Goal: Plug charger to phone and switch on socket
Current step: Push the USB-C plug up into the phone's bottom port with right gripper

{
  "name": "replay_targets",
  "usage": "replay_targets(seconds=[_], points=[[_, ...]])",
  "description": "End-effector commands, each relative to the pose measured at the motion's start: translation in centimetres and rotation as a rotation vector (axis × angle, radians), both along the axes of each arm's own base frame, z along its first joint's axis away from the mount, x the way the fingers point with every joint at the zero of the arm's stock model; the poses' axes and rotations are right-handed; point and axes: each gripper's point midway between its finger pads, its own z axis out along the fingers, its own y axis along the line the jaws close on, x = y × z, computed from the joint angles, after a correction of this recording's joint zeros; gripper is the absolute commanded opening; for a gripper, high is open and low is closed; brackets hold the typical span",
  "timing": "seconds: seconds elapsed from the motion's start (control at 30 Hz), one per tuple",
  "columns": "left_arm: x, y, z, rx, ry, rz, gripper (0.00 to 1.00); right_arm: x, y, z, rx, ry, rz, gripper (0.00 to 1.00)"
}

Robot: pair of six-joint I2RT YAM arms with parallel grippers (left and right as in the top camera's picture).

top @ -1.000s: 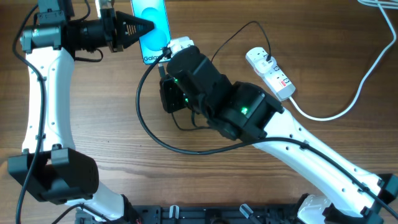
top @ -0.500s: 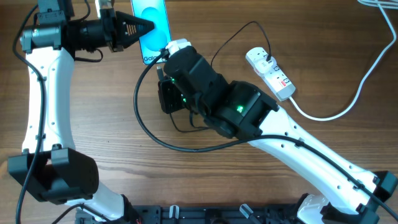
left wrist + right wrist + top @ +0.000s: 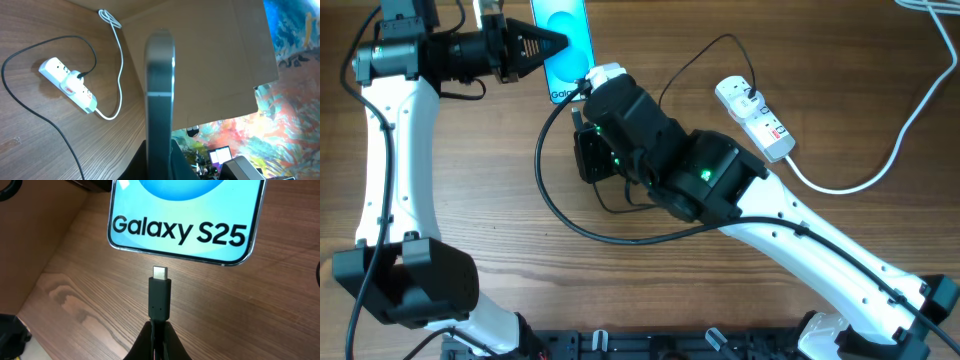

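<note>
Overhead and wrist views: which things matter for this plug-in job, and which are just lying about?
In the job: phone in the left gripper; charger, its tip end in the right gripper; socket.
Just lying about: brown board and colourful backdrop beyond the table.

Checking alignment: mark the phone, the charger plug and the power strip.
phone (image 3: 180, 230), right wrist view, pale blue text band.
charger plug (image 3: 160, 297), right wrist view, black housing.
power strip (image 3: 767, 125), overhead view, white body.

Gap between charger (image 3: 160, 297) and phone (image 3: 182, 230)
</note>
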Motion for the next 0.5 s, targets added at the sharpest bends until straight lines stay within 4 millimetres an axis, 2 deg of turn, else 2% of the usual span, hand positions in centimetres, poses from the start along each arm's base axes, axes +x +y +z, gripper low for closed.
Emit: replay_targets(seconds=[0.0, 0.47], points=[[-0.24, -0.05, 0.81, -0.009, -0.044, -0.014, 0.04, 0.28, -0.45, 0.48, -0.01, -0.028, -0.007, 0.05], [-0.25, -0.05, 0.81, -0.009, -0.043, -0.014, 0.04, 0.84, -0.45, 0.95, -0.002, -0.055, -0.028, 0.05]])
